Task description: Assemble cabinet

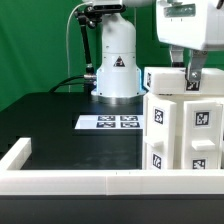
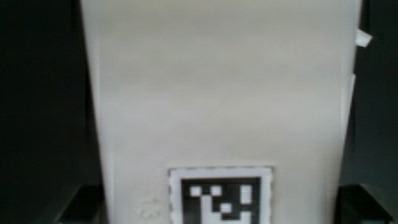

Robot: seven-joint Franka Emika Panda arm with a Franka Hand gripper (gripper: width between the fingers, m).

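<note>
We see the gripper [image 1: 190, 79] at the top of the cabinet [image 1: 178, 128], on the exterior view's right, probably to seat a part; it grips a white part.

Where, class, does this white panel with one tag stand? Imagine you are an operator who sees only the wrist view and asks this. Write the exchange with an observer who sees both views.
Observer: It belongs to the cabinet, which stands at the exterior view's right and shows several tags.
Operator: Where is my gripper on it?
Observer: The gripper points straight down at the cabinet's top. It is closed on a white part there.
Operator: What else is nearby?
Observer: The marker board lies flat on the black table, towards the exterior view's left and apart from the cabinet.
</note>
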